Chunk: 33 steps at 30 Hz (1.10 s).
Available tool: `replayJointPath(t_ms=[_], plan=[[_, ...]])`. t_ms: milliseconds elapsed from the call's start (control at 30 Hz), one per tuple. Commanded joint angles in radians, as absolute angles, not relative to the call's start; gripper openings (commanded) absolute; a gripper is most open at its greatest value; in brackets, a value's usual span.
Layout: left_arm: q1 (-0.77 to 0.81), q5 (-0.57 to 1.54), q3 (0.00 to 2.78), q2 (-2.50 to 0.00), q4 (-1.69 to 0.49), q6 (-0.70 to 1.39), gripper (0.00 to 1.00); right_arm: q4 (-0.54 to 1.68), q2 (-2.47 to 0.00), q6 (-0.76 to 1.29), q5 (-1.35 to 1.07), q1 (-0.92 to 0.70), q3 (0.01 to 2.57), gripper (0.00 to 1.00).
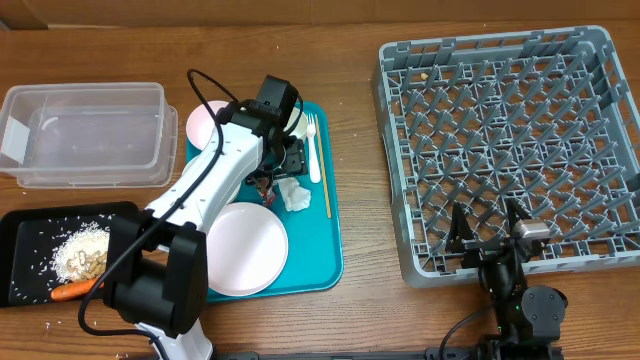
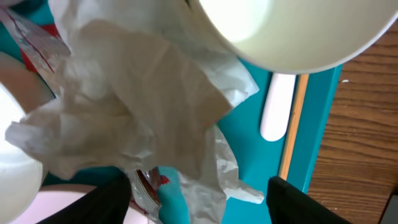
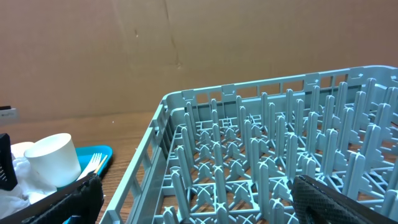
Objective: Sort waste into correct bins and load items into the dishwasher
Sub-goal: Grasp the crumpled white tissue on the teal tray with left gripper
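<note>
Napkin (image 2: 137, 106) pick: left hand (image 2: 198, 205) over the teal tray (image 1: 325, 255).
I read the left hand's fingers (image 2: 106, 202) as spread apart above the crumpled white napkin, which lies on the tray between the pink plate (image 1: 245, 248) and the white fork (image 1: 313, 150), a red wrapper (image 2: 152, 180) partly under it. The right hand (image 3: 199, 199) is spread wide at the near edge of the grey dish rack (image 1: 510, 140).
</note>
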<state>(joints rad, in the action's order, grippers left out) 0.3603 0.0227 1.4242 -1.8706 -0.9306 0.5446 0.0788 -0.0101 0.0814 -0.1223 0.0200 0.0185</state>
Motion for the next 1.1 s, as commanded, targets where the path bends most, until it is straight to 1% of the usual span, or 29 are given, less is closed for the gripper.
replayJointPath(t_ms=[0,33,133,300,400,567,633,700,733,767,800,900,1067], plan=[[0.361,0.015,1.420,-1.879,-0.927,0.522,0.67,0.074,-0.003,0.081,-0.113,0.025,0.008,1.00],[0.361,0.015,1.420,-1.879,-0.928,0.515,0.66,0.074,-0.003,0.081,-0.113,0.025,0.008,1.00],[0.361,0.009,1.426,-1.877,-0.937,0.489,0.56,0.074,-0.003,0.081,-0.113,0.025,0.008,1.00],[0.361,-0.077,1.495,-1.876,-1.003,0.486,0.57,0.074,-0.003,0.081,-0.113,0.025,0.008,1.00],[0.361,-0.094,1.516,-1.876,-1.009,0.475,0.57,0.074,-0.003,0.081,-0.113,0.025,0.008,1.00],[0.361,-0.098,1.516,-1.877,-0.978,0.475,0.65,0.074,-0.003,0.081,-0.113,0.025,0.008,1.00],[0.361,-0.097,1.515,-1.878,-0.963,0.475,0.66,0.074,-0.003,0.081,-0.113,0.025,0.008,1.00],[0.361,-0.097,1.515,-1.886,-0.937,0.471,0.64,0.074,-0.003,0.081,-0.113,0.025,0.008,1.00],[0.361,-0.097,1.515,-1.893,-0.929,0.471,0.62,0.074,-0.003,0.081,-0.113,0.025,0.008,1.00],[0.362,-0.094,1.515,-1.906,-0.921,0.467,0.56,0.074,-0.003,0.081,-0.113,0.025,0.008,1.00],[0.362,-0.089,1.515,-1.914,-0.917,0.446,0.54,0.074,-0.003,0.081,-0.113,0.025,0.008,1.00],[0.370,-0.089,1.515,-1.960,-0.919,0.371,0.54,0.074,-0.003,0.081,-0.113,0.025,0.008,1.00],[0.374,-0.112,1.516,-1.976,-0.925,0.370,0.52,0.074,-0.003,0.081,-0.113,0.025,0.008,1.00]])
